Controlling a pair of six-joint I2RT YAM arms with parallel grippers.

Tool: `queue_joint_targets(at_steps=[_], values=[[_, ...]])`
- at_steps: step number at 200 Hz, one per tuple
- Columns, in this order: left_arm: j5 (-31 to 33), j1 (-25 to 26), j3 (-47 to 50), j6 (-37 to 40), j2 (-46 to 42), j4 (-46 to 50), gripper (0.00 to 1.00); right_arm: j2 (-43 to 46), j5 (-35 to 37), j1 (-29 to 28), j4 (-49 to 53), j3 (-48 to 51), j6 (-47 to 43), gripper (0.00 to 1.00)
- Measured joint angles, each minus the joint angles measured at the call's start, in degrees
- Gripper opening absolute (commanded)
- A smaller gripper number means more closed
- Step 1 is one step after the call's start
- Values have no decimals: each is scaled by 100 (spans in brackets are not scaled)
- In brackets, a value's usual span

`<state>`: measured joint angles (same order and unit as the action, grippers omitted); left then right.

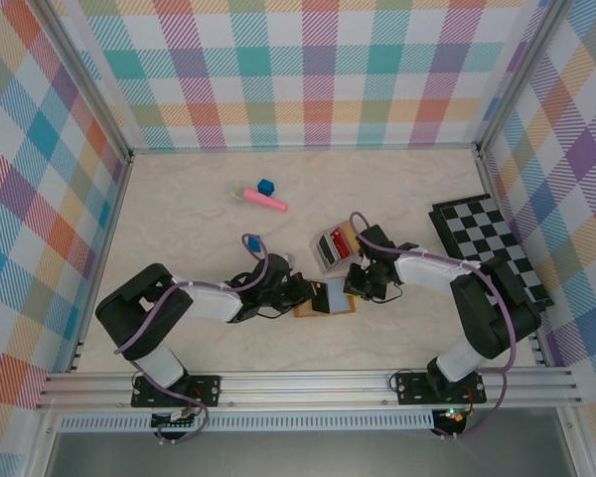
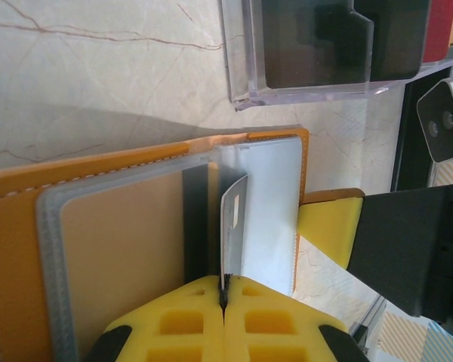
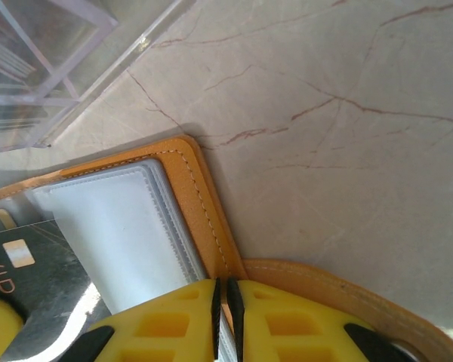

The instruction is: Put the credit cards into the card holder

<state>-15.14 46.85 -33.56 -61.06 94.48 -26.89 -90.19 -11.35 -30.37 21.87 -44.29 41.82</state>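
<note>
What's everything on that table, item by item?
card holder: one, orange-brown, open, near middle.
grey card: one, edge-on over the holder's sleeves.
clear stand: one, see-through, just behind the holder.
red and black cards: several, in the stand.
blue cubes: two, middle and far middle.
pink stick: one, beside the farther cube.
chequered board: one, black-and-white, right side.
left gripper: one, yellow-tipped, shut on the grey card.
right gripper: one, yellow-tipped, slightly open at the card holder's edge.
</note>
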Motion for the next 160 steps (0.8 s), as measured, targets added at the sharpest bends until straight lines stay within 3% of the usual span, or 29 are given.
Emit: queue_joint_targets(at_steps=[69, 160], values=[[424, 66, 74, -46, -157, 15, 0, 0, -2, 0, -20, 9, 90, 16], [367, 188, -118, -105, 203, -225, 2, 15, -17, 0, -83, 50, 153, 17]])
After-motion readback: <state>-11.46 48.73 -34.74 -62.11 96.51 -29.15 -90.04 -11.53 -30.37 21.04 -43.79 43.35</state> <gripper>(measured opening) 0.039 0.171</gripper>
